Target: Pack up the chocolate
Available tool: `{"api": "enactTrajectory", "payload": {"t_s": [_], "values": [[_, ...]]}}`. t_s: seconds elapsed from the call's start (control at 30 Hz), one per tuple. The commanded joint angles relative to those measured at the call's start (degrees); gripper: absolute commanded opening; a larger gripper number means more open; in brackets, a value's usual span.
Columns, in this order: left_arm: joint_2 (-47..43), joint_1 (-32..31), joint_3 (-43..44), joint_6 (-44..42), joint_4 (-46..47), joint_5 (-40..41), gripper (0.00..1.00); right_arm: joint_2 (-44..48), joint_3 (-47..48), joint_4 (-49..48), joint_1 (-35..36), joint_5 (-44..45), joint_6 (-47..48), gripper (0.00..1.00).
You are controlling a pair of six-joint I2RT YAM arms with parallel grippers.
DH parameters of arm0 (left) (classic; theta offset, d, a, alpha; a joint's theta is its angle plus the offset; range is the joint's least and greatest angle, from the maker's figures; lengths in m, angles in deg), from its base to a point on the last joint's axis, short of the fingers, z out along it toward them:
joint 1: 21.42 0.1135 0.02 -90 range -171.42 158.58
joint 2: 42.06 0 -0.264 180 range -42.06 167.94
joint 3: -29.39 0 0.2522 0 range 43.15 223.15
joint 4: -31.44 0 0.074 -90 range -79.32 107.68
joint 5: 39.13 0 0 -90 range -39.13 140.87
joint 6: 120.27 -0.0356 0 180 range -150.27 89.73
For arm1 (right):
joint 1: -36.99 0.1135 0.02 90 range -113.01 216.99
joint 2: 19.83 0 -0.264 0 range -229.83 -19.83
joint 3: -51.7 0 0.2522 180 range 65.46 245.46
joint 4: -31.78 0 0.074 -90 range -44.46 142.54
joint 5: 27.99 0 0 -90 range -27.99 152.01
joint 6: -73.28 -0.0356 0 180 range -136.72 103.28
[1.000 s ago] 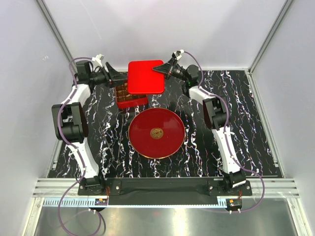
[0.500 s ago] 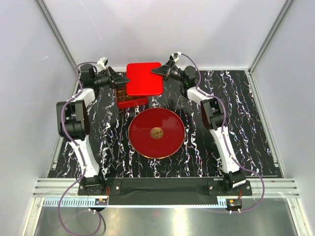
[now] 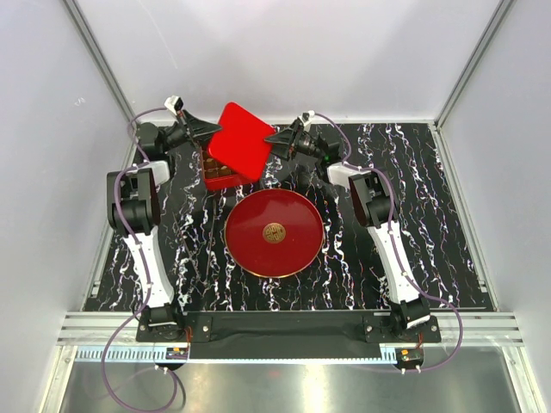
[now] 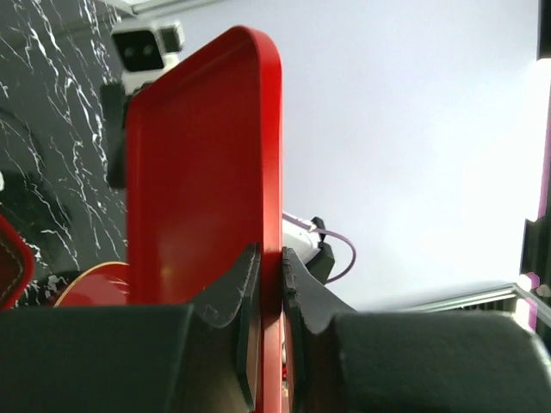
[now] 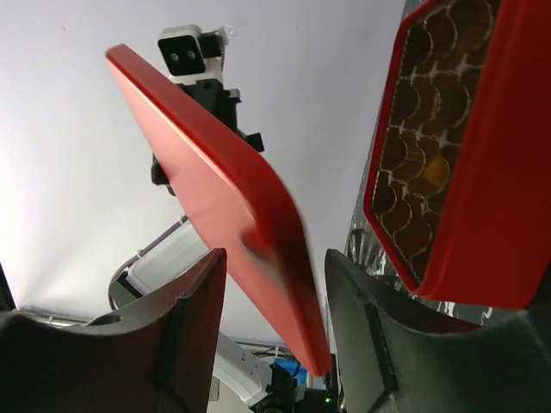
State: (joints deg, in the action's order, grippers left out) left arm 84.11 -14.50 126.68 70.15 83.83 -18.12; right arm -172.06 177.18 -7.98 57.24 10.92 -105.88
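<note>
One lid [image 3: 242, 143], one box [image 3: 227, 181], one plate [image 3: 248, 215], two hands. The left hand [image 4: 269, 259] is pinching the lid's edge tight. The right hand [image 5: 272, 258] is gaping astride the opposite edge (not gripping). The chocolate [image 3: 220, 170] is sitting boxed, half-hidden, at the left hand's 5 o'clock.

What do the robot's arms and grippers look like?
The left arm and right arm are slim white links between bulky black joints. A thin purple cable loops along each. The left gripper and right gripper each have two black tapering fingers, and a small white camera box sits on each wrist.
</note>
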Motion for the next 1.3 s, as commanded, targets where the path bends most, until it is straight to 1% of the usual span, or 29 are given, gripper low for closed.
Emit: {"api": "enactTrajectory", "payload": {"t_s": [0.0,0.03,0.07,0.13,0.23,0.33,0.43,0.53,0.57,0.63,0.67,0.73,0.77,0.83,0.93,1.17,1.23,1.27], "values": [[-2.5,2.0,0.7,3.0,12.2,1.0,0.00,5.7,-0.5,-3.5,0.1,-0.7,0.7,0.57],[-3.0,2.1,-0.3,1.5,9.4,1.1,0.00,5.4,0.0,-3.9,0.1,-0.7,0.3,0.57],[-3.8,2.2,-0.5,-0.9,8.4,1.0,0.00,5.1,0.4,-4.9,0.1,-0.5,-0.6,0.57],[-3.8,2.3,-0.8,-2.0,7.3,1.1,0.00,3.9,2.1,-5.4,0.2,-0.3,-1.4,0.57],[-2.9,3.1,-1.2,-2.9,7.1,1.7,0.00,2.1,4.5,-4.8,0.6,-0.2,-2.2,0.57],[-1.7,4.5,-2.4,-2.9,8.7,3.2,0.00,1.0,6.7,-2.1,0.9,0.1,-0.6,0.57],[-0.5,5.9,-3.3,-3.0,10.6,4.9,0.00,0.4,8.5,1.6,1.1,0.1,2.1,0.56],[0.7,6.4,-3.4,-3.3,11.2,7.0,0.00,0.0,10.5,7.4,1.3,0.5,6.2,0.56],[1.5,6.4,-3.4,-3.2,11.3,8.2,0.00,-0.1,11.1,11.2,1.4,0.8,8.8,0.56],[2.8,6.6,-3.1,-2.5,13.4,9.2,0.00,-0.3,12.9,15.4,1.7,1.4,11.7,0.55],[4.2,6.5,-2.9,-1.6,14.0,10.3,0.00,-0.4,13.5,20.3,1.9,2.2,15.3,0.55],[5.2,6.6,-2.8,-1.2,14.4,11.0,0.00,-0.3,15.0,25.3,2.2,3.4,19.1,0.53],[5.8,6.6,-2.8,-1.3,14.4,11.8,0.00,-0.2,15.3,29.5,2.3,4.8,22.2,0.53],[7.7,6.7,-2.8,-0.4,15.8,12.5,0.00,-0.1,15.8,33.7,2.5,6.7,25.4,0.53],[8.6,7.0,-3.4,-0.2,16.6,13.1,0.00,-0.4,16.5,36.5,2.6,7.6,26.9,0.54],[8.6,7.9,-5.1,-5.3,10.8,12.5,0.00,-1.4,19.2,41.9,2.7,9.3,31.7,0.55],[8.1,8.3,-6.1,-7.3,8.7,12.3,0.05,-1.8,20.2,43.1,2.8,9.4,32.3,0.55],[8.0,8.7,-6.4,-8.2,7.7,12.0,0.10,-2.0,20.5,43.4,2.8,9.4,32.6,0.55]]}}
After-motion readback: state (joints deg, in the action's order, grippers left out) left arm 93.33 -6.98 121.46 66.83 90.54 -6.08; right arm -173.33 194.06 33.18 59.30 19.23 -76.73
